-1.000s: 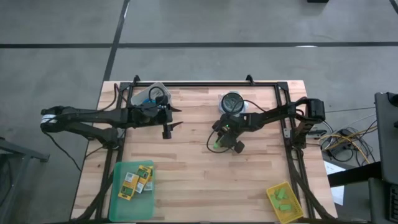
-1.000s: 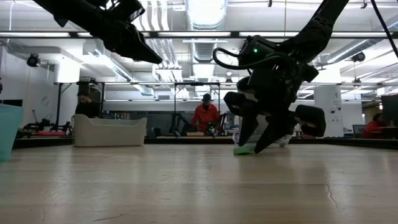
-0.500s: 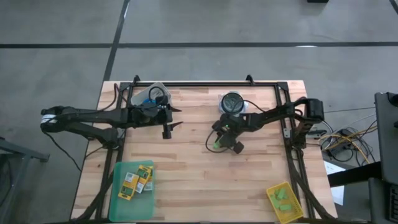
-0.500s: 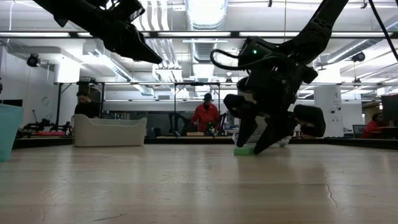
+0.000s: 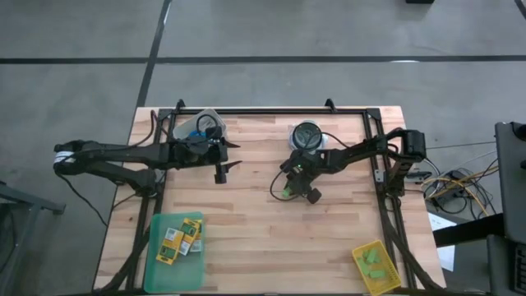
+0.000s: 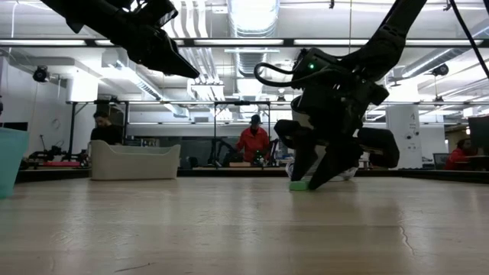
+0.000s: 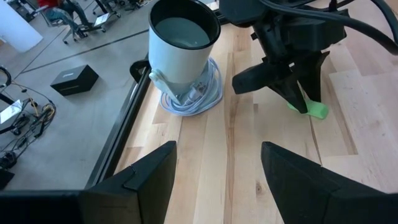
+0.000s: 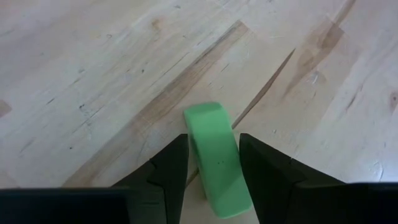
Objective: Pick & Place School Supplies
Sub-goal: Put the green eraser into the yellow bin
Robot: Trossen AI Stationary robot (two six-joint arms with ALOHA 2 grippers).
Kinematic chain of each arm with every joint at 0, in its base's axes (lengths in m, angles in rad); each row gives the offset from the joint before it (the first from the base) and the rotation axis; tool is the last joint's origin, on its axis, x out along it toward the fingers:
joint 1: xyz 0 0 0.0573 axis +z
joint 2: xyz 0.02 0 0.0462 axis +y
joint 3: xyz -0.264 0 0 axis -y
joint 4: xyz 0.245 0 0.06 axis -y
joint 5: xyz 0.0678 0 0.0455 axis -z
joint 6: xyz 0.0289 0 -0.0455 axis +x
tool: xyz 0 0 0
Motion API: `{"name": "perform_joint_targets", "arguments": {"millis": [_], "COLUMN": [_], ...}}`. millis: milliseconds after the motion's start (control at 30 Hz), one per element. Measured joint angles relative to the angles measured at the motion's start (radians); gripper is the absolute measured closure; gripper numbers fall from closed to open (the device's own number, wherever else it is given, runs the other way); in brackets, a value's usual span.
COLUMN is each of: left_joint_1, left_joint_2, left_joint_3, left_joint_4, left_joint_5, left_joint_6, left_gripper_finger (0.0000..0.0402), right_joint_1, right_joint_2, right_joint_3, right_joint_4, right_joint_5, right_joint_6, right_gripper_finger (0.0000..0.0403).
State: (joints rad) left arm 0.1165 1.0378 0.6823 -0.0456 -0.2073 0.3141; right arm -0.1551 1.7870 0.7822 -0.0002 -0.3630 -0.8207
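Observation:
A small light-green eraser block (image 8: 214,155) lies flat on the wooden table near its middle (image 5: 285,194). My right gripper (image 8: 212,177) slants down over it and is part open around it, also seen in the low view (image 6: 309,180). My left gripper (image 5: 237,154) hangs open above the table's far left part, with nothing between its fingers (image 7: 217,186). Yellow-and-green crayon boxes (image 5: 182,237) lie in the flat green tray (image 5: 158,255) at the near left. My right gripper has the eraser block between its two part-open fingers, not yet gripped, one on each long side (image 8: 193,146). The fingers (image 8: 165,171) come slanting down from the table's right side. The block lies flat with its underside on the table (image 6: 299,184).
A white cup on a coil of white cable (image 5: 307,136) stands just beyond the right gripper (image 7: 183,43). A yellow bin (image 5: 362,256) with green blocks sits at the near right corner. A pale container (image 5: 201,123) stands at the far left. Black rails (image 5: 271,111) frame the table.
My right gripper has rolled a little about its own pointing line while staying over the green block. The block has stayed on the table.

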Motion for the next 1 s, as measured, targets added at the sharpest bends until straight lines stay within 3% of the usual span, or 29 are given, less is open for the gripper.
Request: {"name": "perform_joint_targets", "arguments": {"millis": [333, 1000], "left_joint_1": [0.000, 0.000], "left_joint_2": [0.000, 0.000], "left_joint_3": [0.000, 0.000], "left_joint_4": [0.000, 0.000], "left_joint_5": [0.000, 0.000], "left_joint_6": [0.000, 0.000], "left_gripper_finger": [0.0161, 0.0161], "right_joint_1": [0.000, 0.000], "right_joint_2": [-0.018, -0.215], "right_joint_3": [-0.002, -0.004], "right_joint_4": [-0.002, -0.001], "right_joint_5": [0.022, 0.054], "right_joint_6": [0.006, 0.075], "right_gripper_finger": [0.0326, 0.0364]}}
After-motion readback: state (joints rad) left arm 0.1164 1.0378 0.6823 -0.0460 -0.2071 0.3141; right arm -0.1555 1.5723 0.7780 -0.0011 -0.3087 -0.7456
